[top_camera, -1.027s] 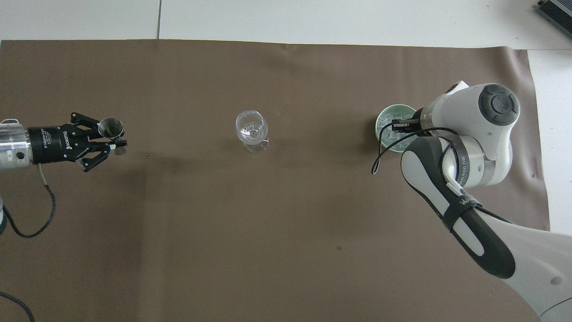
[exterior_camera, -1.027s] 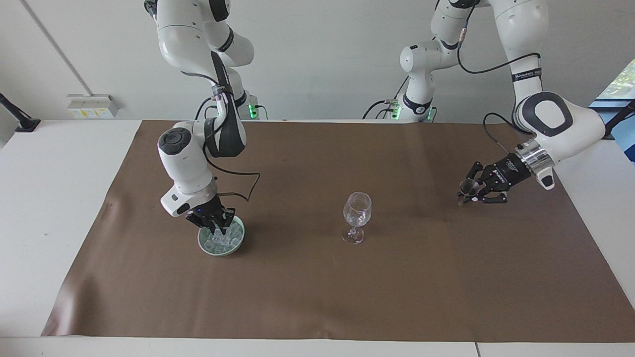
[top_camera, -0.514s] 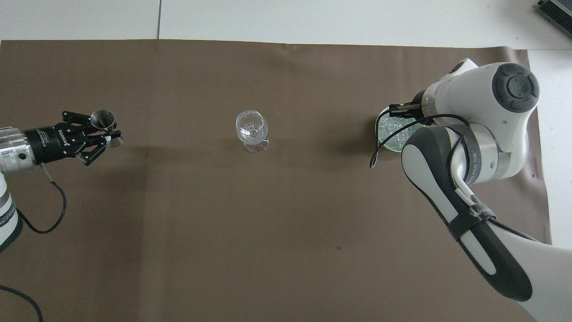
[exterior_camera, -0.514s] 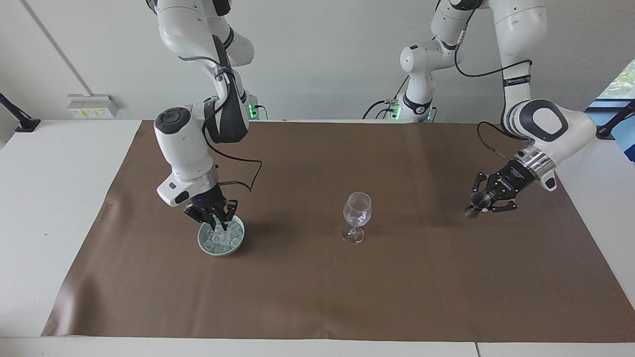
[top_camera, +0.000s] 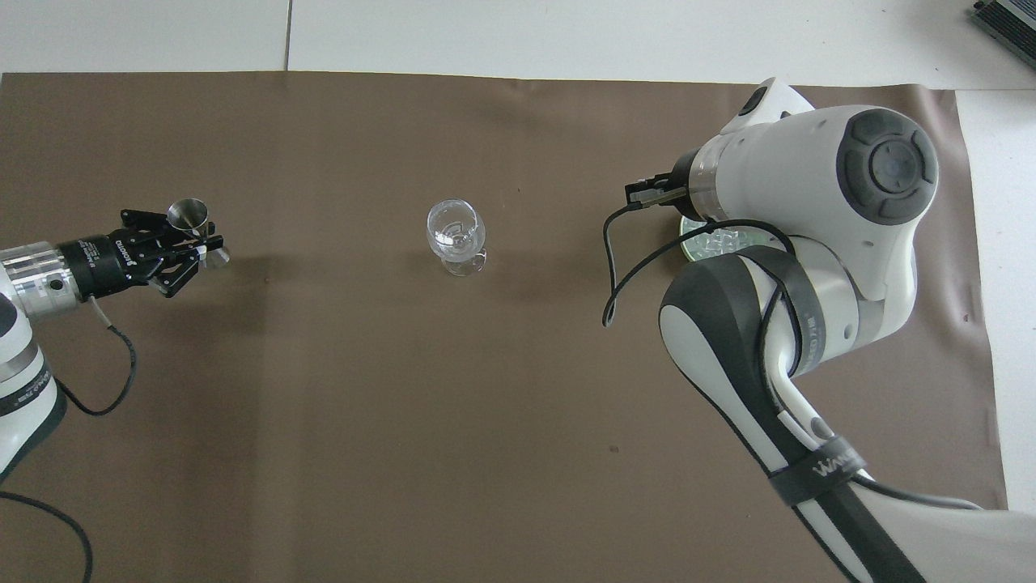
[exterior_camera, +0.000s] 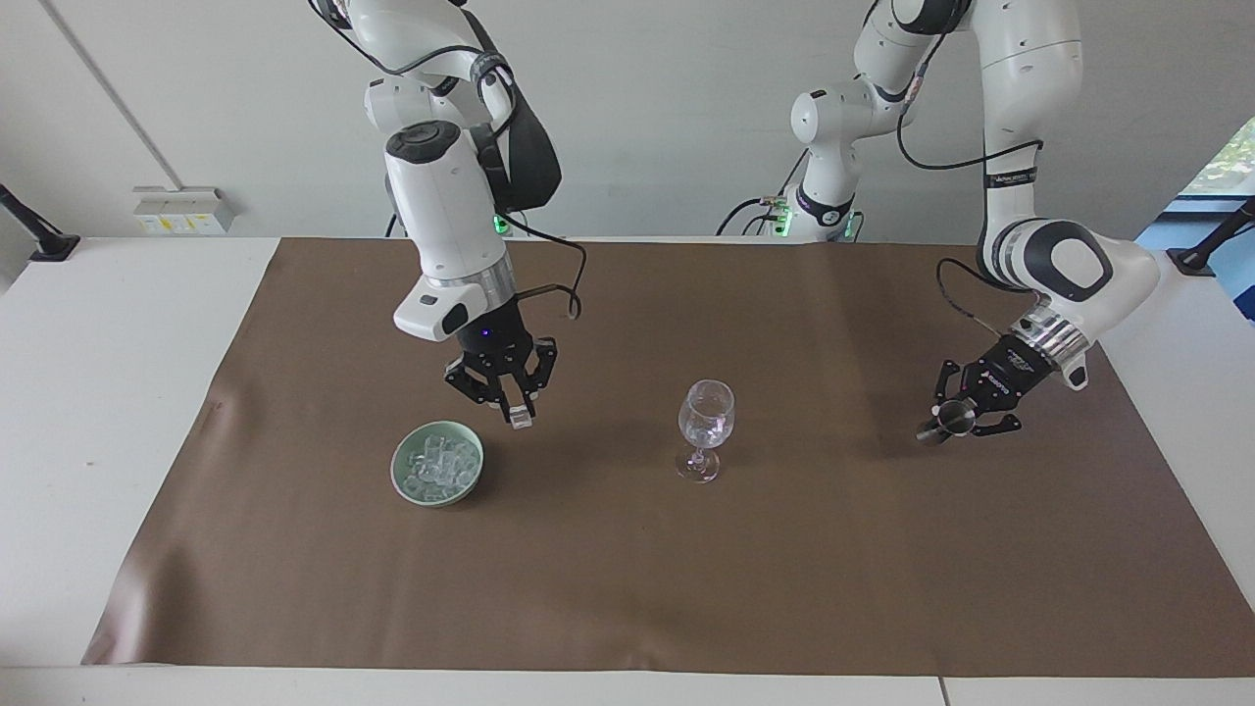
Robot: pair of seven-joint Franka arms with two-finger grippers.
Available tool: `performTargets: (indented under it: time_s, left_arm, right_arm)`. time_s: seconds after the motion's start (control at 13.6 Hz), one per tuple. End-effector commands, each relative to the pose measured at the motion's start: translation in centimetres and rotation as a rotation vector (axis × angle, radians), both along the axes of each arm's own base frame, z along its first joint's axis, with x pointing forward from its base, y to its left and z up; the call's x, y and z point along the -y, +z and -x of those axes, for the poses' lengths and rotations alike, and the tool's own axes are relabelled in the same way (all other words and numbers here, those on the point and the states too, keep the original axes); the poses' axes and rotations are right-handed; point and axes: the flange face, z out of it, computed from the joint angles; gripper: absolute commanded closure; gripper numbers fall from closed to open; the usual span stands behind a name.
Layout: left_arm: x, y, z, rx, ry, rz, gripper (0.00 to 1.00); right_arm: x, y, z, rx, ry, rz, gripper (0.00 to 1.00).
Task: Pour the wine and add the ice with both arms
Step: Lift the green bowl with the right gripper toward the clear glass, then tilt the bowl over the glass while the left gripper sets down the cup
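Two jaws clamped: right gripper (exterior_camera: 517, 416) on ice cube (exterior_camera: 521, 422); left gripper (exterior_camera: 953, 420) on jigger (exterior_camera: 943, 424); wine glass between

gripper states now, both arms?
Left gripper: shut on the jigger, over the mat.
Right gripper: shut on an ice cube, raised beside the bowl.

Shiny metal jigger (exterior_camera: 949, 421), clear glass goblet (exterior_camera: 707, 428), glassy ice (exterior_camera: 438, 465), matt brown cloth (exterior_camera: 627, 569).

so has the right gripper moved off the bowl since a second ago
Yes. The right gripper, shut on an ice cube, has risen clear of the bowl toward the wine glass.
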Motion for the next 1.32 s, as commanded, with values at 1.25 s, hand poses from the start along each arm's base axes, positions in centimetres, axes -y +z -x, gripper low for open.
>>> performTargets:
  time_s: [1.25]
  left_arm:
    - [0.4, -6.4, 1.9, 0.077, 0.157, 0.129, 1.0]
  right_arm:
    - [-18.6, 3.2, 7.0, -0.006, -0.14, -0.236, 1.0]
